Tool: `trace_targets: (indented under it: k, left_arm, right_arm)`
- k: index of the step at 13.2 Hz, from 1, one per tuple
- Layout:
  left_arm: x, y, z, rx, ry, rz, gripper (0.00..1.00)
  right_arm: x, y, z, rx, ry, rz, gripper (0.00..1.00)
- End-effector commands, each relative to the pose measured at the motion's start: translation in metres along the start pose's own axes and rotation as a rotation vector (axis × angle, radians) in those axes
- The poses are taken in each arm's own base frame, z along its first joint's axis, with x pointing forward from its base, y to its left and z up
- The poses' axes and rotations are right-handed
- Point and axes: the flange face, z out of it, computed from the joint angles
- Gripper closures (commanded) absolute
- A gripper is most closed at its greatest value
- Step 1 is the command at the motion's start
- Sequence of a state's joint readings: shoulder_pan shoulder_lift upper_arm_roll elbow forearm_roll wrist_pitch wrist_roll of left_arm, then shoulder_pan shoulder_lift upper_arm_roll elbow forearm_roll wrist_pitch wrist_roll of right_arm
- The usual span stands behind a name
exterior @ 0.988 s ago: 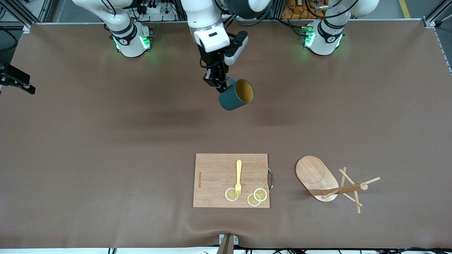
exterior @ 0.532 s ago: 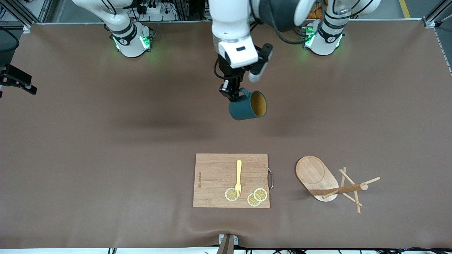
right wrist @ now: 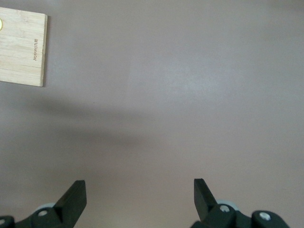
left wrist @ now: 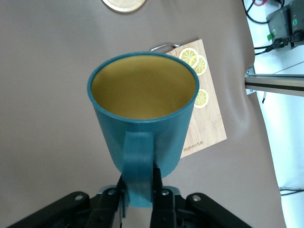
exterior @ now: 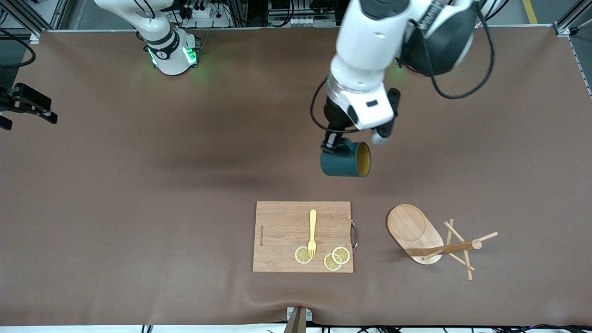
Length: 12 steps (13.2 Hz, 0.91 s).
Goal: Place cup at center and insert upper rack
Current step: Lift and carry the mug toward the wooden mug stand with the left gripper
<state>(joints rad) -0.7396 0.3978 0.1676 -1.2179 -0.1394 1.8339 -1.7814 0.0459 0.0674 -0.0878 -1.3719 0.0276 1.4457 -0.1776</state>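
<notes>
Teal mug carried in the air, mug tree lying tipped over

Right gripper (right wrist: 137, 199) waits over bare table, jaws spread; left gripper (exterior: 332, 143) pinches the cup (exterior: 346, 159) by its handle above the table, upper rack (exterior: 432, 240) lying beside the cutting board (exterior: 282, 236)

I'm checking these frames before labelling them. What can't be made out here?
- Left gripper: front view, wrist housing hides the fingers gripping the cup handle.
- Right gripper: outside the front view.
- Rack: left wrist view, only its base edge shows, cut by the frame.
- Board lettering: too small.
</notes>
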Motion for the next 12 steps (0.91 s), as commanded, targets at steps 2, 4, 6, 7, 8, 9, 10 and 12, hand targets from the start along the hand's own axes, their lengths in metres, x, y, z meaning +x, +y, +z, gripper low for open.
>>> trace_targets:
  k: [2, 4, 6, 7, 8, 9, 10, 12]
  left_arm:
    - [0.064, 0.012, -0.014, -0.013, -0.158, -0.014, 1.0]
    - [0.095, 0.018, -0.017, -0.024, -0.223, -0.031, 1.0]
    - [0.119, 0.022, -0.018, -0.036, -0.294, -0.044, 1.0]
    - [0.128, 0.023, -0.019, -0.042, -0.317, -0.044, 1.0]
    - [0.133, 0.023, -0.017, -0.044, -0.334, -0.039, 1.0]
    - [0.141, 0.024, -0.016, -0.05, -0.355, -0.034, 1.0]
    - [0.149, 0.025, -0.017, -0.06, -0.384, -0.027, 1.0]
    - [0.166, 0.025, -0.015, -0.063, -0.425, -0.03, 1.0]
  right_arm:
    - [0.001, 0.001, 0.001, 0.007, -0.007, 0.004, 0.0]
    - [0.001, 0.002, 0.001, 0.005, -0.007, 0.006, 0.0]
    - [0.0, 0.005, 0.002, 0.006, -0.01, 0.009, 0.0]
    - [-0.001, 0.005, 0.003, 0.005, -0.012, 0.013, 0.0]
    - [-0.001, 0.007, 0.007, 0.006, -0.021, 0.016, 0.0]
    - [-0.002, 0.009, 0.012, 0.008, -0.031, 0.021, 0.0]
    - [-0.003, 0.011, 0.015, 0.009, -0.04, 0.024, 0.0]
    - [-0.005, 0.017, 0.016, 0.011, -0.041, 0.038, 0.0]
